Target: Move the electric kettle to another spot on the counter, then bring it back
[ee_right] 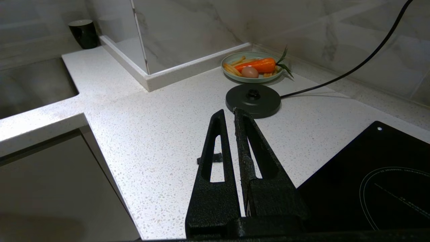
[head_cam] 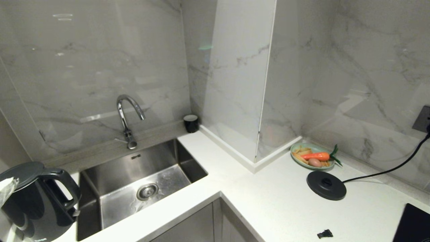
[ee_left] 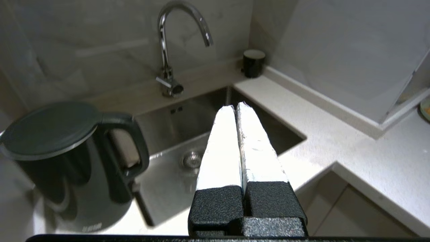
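The left gripper (ee_left: pixel 235 109) is closed tight. Its two white fingers (ee_left: pixel 220 151) press flat against each other, and nothing is between them. It holds nothing and touches nothing. It hangs in the air by the kettle, with its tips pointing toward the tap (ee_left: pixel 168 43).

The electric kettle (head_cam: pixel 35 201) stands on the counter (head_cam: pixel 285 201) at the far left, just beside the sink. Its lid is on and its loop handle faces the sink. The left gripper is near the kettle but apart from it.

The right gripper (ee_right: pixel 228 116) is closed too, or very nearly. Its two black fingers (ee_right: pixel 215 148) almost meet at the tips and hold nothing. It is held back, well away from the round black base (ee_right: pixel 253 101) with its cord. That base is bare and sits well apart from the kettle.
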Robot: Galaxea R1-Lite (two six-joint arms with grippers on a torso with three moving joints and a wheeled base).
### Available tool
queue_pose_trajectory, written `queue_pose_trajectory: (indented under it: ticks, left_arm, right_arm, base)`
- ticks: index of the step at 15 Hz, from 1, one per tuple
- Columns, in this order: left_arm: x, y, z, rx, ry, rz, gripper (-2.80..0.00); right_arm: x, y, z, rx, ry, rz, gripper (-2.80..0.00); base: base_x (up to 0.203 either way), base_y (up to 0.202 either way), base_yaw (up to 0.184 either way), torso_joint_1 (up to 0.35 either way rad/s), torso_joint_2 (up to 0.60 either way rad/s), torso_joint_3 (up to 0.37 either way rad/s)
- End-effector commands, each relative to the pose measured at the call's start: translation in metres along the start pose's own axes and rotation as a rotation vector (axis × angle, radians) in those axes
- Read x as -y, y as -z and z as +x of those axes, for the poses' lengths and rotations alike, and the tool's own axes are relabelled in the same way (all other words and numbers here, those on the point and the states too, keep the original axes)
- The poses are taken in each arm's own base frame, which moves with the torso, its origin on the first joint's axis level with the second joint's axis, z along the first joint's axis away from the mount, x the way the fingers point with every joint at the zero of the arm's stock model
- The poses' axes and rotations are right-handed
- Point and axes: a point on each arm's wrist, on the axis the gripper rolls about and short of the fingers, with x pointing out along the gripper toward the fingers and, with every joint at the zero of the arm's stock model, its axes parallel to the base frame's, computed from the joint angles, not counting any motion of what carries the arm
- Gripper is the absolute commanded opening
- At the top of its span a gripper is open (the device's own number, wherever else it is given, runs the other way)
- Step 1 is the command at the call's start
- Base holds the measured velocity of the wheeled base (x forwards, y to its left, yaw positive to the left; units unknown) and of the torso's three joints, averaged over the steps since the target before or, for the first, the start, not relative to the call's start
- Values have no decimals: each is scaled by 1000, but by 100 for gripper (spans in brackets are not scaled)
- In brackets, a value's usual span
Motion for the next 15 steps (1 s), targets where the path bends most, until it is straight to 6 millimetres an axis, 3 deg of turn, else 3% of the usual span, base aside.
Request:
queue_pose_trajectory:
  ticks: [1,4,7,10,11,15]
  left_arm:
    - [0,4,-38,18,-1,1,-280]
    - [-1,19,-61,50,-2,15,-280]
    - [-1,46,-77,-1,2,39,-280]
    - [-3,101,-78,-92,0,92,-280]
    - [-3,111,-76,-117,0,94,-280]
    - [-3,112,-77,-116,-8,79,-280]
  right_arm:
    - [0,0,0,0,0,-1,-280]
    - [0,0,0,0,0,-1,-280]
    - [0,0,0,0,0,-1,-280]
    - [0,0,0,0,0,-1,-280]
    - [0,0,0,0,0,-1,-280]
    - [0,0,0,0,0,-1,-280]
  base:
    - [0,0,0,0,0,0]
    - [0,0,0,0,0,0]
    - [0,0,0,0,0,0]
    - [0,0,0,0,0,0]
    - [0,0,0,0,0,0]
    - [0,0,0,0,0,0]
